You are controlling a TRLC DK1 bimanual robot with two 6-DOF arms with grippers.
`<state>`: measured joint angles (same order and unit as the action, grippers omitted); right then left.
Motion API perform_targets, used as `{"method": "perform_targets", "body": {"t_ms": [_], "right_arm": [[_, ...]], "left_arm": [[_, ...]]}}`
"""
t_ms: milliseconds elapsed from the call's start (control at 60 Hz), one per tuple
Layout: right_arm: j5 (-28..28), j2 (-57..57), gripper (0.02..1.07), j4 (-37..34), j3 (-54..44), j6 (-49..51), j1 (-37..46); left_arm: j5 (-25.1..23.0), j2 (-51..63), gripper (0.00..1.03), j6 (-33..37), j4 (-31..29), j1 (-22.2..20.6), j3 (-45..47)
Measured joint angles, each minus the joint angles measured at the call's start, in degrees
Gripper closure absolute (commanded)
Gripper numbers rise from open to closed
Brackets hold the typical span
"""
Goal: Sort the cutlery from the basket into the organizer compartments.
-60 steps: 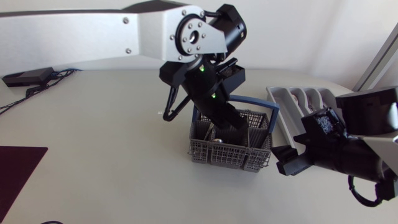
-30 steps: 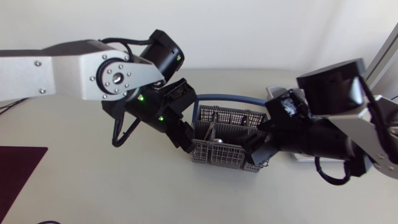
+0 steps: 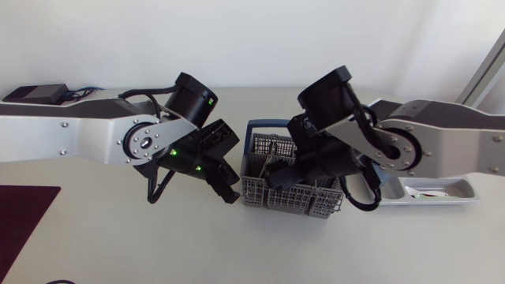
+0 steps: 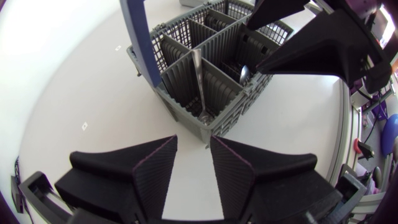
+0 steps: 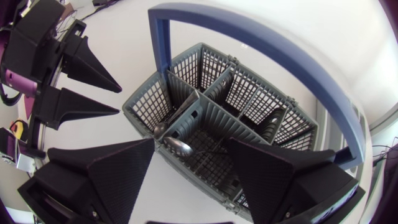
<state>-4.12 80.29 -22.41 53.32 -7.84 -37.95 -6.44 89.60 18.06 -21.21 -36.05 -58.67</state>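
The grey wire basket with a blue handle stands mid-table. In the left wrist view a metal handle leans in the basket's nearest cell, and a spoon sits one cell further. My left gripper hangs just left of the basket, open and empty. Over the basket's middle my right gripper is spread wide, its fingers on either side of a spoon bowl without touching it. The white organizer lies at the right, mostly hidden behind my right arm.
A dark red mat lies at the table's left front edge. A black box with cables sits at the back left. Both arms crowd the basket from either side.
My left gripper has come out of the basket and moved to its left side with nothing in it. My right arm has swung in from the right and now hangs over the basket.
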Motion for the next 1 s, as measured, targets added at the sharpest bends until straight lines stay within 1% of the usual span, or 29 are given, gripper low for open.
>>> {"method": "perform_targets", "body": {"t_ms": [33, 167, 250, 283, 400, 550, 650, 683, 717, 850, 900, 950, 1000], "right_arm": [[0.09, 1.14, 0.31, -0.11, 0.35, -0.57, 0.0], [0.92, 3.26, 0.31, -0.57, 1.14, -2.21, -0.2], [0.96, 3.96, 0.37, -0.96, 1.97, -2.89, -0.2], [1.16, 4.24, 0.37, -1.18, 2.25, -3.02, -0.2], [1.7, 5.29, 0.45, -1.84, 3.23, -4.0, 0.04], [4.24, 6.95, 0.45, -2.93, 4.13, -5.29, 2.23], [7.61, 7.17, 0.45, -3.3, 4.22, -5.88, 4.26], [8.0, 7.17, 0.45, -3.32, 4.22, -5.92, 4.57], [8.13, 7.17, 0.48, -3.32, 4.22, -5.92, 4.7], [8.46, 7.58, 0.48, -3.3, 4.42, -5.92, 4.7], [8.5, 7.72, 0.52, -3.3, 4.46, -5.95, 4.7], [8.87, 7.98, 0.53, -3.3, 4.61, -5.95, 4.7], [9.09, 8.35, 0.56, -3.32, 4.92, -5.97, 4.7]], "left_arm": [[0.02, 0.0, 0.65, 0.0, 0.39, 0.0, 0.26], [0.0, 0.0, 0.65, 0.0, 1.57, 0.0, 0.57], [0.0, 0.0, 0.65, 0.0, 2.12, 0.0, 0.68], [0.0, 0.0, 0.65, 0.0, 2.49, 0.0, 0.79], [0.02, 0.02, 0.65, 0.0, 3.39, -0.31, 1.4], [0.04, 0.09, 0.65, 0.0, 3.8, -0.98, 1.53], [0.02, 0.39, 0.65, 0.0, 4.42, -1.27, 1.53], [0.04, 0.5, 0.65, 0.0, 4.66, -1.27, 1.53], [0.04, 0.61, 0.65, 0.0, 4.83, -1.38, 1.53], [0.46, 1.29, 0.65, 0.0, 5.29, -1.7, 1.53], [0.48, 1.49, 0.65, 0.0, 5.42, -1.79, 1.53], [0.48, 1.64, 0.65, 0.0, 5.7, -1.95, 1.53], [0.66, 1.86, 0.65, 0.0, 5.81, -2.16, 1.53]]}}
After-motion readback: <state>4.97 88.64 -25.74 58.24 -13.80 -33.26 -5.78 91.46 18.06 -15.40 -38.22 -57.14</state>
